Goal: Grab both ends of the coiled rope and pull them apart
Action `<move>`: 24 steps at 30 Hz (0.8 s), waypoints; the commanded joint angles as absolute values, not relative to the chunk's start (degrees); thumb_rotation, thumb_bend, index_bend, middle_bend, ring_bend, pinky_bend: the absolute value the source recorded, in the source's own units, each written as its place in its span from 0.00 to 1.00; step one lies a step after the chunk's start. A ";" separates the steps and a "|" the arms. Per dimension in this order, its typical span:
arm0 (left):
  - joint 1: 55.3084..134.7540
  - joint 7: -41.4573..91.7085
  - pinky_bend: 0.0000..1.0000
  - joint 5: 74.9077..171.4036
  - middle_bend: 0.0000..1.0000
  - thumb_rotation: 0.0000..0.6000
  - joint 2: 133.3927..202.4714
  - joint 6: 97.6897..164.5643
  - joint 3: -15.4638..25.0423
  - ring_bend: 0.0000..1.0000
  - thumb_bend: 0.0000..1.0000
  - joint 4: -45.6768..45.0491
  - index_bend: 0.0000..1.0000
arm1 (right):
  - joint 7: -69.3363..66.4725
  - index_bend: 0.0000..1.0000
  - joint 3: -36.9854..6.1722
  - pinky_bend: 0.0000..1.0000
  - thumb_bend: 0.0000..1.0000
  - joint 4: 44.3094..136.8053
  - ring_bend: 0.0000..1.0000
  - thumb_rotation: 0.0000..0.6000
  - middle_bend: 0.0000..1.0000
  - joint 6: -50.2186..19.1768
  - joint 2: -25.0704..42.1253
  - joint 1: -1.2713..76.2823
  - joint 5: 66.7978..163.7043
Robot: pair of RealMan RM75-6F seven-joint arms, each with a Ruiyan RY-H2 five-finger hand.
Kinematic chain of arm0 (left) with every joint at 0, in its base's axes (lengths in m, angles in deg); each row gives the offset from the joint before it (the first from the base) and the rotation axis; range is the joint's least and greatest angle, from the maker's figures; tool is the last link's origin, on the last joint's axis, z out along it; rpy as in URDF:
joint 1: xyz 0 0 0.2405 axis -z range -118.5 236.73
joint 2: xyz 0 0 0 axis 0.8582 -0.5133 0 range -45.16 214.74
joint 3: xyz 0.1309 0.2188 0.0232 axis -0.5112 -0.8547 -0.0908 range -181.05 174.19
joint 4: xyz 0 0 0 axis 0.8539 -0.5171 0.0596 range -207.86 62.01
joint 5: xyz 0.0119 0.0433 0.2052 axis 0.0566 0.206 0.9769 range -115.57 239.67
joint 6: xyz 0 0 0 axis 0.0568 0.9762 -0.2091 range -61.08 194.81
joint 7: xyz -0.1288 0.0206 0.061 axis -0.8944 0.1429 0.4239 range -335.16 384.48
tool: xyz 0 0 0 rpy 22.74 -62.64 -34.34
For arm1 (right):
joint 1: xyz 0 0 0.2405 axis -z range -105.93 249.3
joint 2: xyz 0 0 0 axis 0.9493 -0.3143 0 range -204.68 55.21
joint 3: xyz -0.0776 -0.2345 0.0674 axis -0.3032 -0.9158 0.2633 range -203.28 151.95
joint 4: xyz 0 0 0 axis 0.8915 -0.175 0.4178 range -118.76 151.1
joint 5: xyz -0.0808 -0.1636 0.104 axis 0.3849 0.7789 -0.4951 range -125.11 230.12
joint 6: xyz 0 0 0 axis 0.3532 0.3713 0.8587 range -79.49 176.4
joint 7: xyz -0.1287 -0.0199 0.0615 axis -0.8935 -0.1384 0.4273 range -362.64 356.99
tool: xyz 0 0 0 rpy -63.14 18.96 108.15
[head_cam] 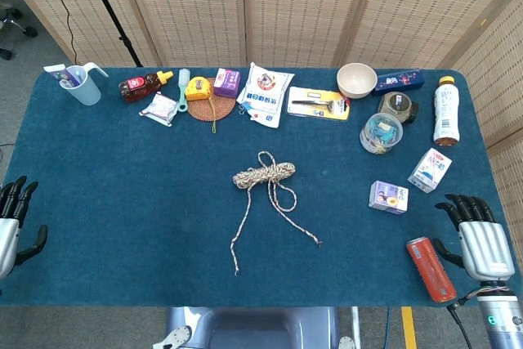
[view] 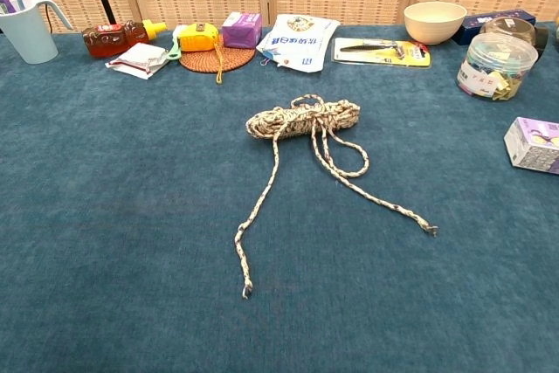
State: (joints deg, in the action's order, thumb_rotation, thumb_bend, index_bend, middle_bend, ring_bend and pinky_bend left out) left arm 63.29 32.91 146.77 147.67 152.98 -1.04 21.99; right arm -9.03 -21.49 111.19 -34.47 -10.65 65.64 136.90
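The blue table (head_cam: 122, 202) carries the coiled rope (head_cam: 263, 174) at its centre, the bundle lying flat with both loose ends trailing toward the near edge, the left end (view: 247, 289) and the right end (view: 430, 229) well apart from each other. The right hand (head_cam: 480, 240) sits at the table's near right corner, fingers spread and holding nothing, just beside a red can (head_cam: 431, 269). The left hand (head_cam: 15, 222) sits off the near left edge, likewise spread and empty, both hands well apart from the rope.
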 commanded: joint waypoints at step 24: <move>63.85 32.34 0.00 147.60 0.00 0.84 147.52 152.40 -1.11 0.00 0.45 21.67 0.02 | -7.17 0.30 -21.49 0.16 0.30 111.78 0.22 1.00 0.23 -34.17 -10.59 65.26 137.53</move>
